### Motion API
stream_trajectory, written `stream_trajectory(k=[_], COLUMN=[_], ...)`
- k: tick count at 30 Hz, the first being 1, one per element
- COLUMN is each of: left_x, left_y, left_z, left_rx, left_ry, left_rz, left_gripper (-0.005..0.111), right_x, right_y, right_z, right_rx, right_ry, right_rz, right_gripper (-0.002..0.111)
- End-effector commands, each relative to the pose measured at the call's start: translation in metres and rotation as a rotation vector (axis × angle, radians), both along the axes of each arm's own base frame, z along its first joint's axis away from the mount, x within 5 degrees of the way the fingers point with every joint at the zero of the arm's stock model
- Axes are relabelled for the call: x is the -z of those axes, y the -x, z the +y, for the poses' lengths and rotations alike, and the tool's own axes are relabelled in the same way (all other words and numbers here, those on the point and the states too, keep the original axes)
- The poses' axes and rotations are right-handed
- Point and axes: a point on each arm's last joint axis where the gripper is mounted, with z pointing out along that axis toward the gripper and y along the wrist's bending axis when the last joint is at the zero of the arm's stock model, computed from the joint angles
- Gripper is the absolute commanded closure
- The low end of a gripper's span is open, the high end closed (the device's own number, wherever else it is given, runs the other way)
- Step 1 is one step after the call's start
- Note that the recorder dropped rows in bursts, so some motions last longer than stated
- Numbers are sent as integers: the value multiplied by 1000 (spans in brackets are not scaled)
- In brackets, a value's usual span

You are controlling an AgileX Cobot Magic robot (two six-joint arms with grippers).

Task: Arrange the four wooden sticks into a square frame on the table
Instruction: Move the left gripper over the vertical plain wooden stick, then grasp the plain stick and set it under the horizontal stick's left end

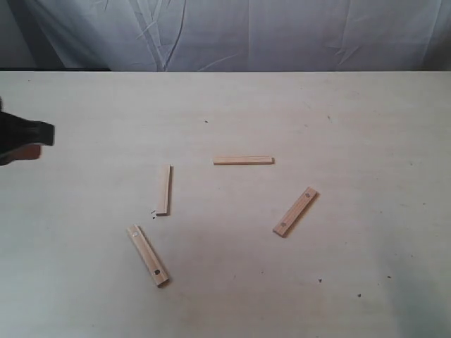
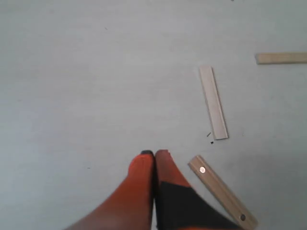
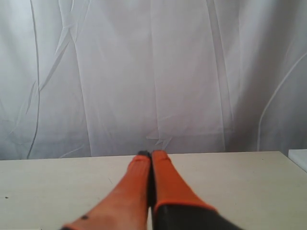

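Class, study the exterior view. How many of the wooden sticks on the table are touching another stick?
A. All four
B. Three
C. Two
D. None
D: the upper plain stick, the left plain stick, the left holed stick and the right holed stick each lie apart on the table.

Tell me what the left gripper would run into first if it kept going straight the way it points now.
Probably bare table. The left gripper, shut, points at an open patch; the holed stick and plain stick nearest it lie to one side. Depth is unclear.
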Motion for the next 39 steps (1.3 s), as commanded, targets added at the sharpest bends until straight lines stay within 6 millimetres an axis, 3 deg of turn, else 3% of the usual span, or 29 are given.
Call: stream_trajectory(k=[1, 6, 12, 16, 22, 30, 39], left_x=[20, 48, 73, 89, 114, 141, 158], left_y=[-34, -67, -106, -118, -125, -128, -128], left_z=[-37, -83, -117, -122, -125, -126, -123], left_rx=[97, 139, 139, 109, 101, 79, 68], left_ry=[4, -66, -81, -66, -73, -87, -137], left_rz=[91, 147, 178, 207, 240, 298, 335], left_gripper=[107, 107, 105, 93, 64, 63, 65], right_x=[1, 1, 2, 2, 2, 2, 2], right_y=[0, 0, 0, 0, 0, 0, 0], right_z=[0, 0, 0, 0, 0, 0, 0], right_rx=[4, 4, 4, 4, 4, 4, 4], right_ry=[-3, -3, -3, -3, -3, -3, -3], right_rz=[1, 1, 12, 12, 12, 12, 12], right_gripper=[108, 108, 108, 108, 108, 108, 108])
